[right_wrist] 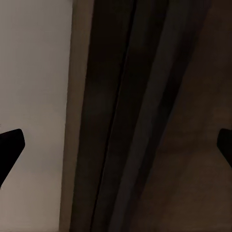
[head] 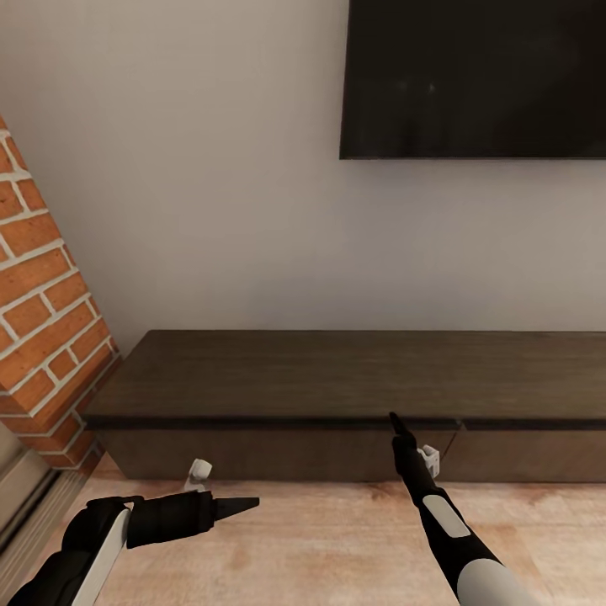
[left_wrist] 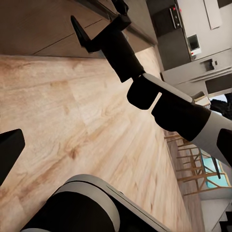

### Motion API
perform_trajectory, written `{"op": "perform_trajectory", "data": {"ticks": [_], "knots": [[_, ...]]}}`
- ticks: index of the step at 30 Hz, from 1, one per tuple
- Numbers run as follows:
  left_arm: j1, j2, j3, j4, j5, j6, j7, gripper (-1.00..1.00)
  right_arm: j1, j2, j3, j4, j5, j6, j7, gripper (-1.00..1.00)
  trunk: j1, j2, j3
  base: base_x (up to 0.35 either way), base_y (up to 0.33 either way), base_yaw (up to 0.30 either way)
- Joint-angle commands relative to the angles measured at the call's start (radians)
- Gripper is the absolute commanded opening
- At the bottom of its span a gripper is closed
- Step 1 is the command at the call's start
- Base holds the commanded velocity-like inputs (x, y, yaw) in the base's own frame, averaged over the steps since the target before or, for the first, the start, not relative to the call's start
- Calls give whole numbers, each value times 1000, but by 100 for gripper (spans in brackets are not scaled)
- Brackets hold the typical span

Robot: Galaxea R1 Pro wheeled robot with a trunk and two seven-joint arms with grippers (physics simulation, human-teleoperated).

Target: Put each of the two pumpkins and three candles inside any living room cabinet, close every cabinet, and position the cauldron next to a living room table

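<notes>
The cabinet (head: 337, 379) is a long low dark brown unit against the wall, and its drawer fronts look flush and closed. My right gripper (head: 396, 421) points at the cabinet's top front edge; the right wrist view shows that dark edge (right_wrist: 145, 116) close up, between widely spread fingertips (right_wrist: 9, 145) with nothing held. The left wrist view also shows the right gripper (left_wrist: 99, 21) spread open by the cabinet front (left_wrist: 38, 29). My left gripper (head: 248, 504) hovers low over the floor, pointing right, empty, one fingertip (left_wrist: 10, 150) far to the side. The pumpkins, candles and cauldron are out of view.
A black TV (head: 475, 80) hangs on the wall above the cabinet. A brick wall (head: 42, 311) juts in at the left end. Wood floor (head: 320, 539) runs in front. Kitchen units (left_wrist: 193, 43) and wooden chairs (left_wrist: 193, 159) stand off to my right.
</notes>
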Motion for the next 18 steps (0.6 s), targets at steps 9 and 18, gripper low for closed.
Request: {"op": "perform_trajectory", "data": {"ticks": [9, 18], "knots": [[0, 0, 0, 0, 1, 5, -2, 100, 0, 0, -1, 0, -9, -1, 11, 100, 0, 0, -1, 29, 0, 0], [0, 0, 1, 0, 1, 5, -2, 100, 0, 0, -1, 1, -9, -1, 12, 100, 0, 0, -1, 15, 0, 0]]}}
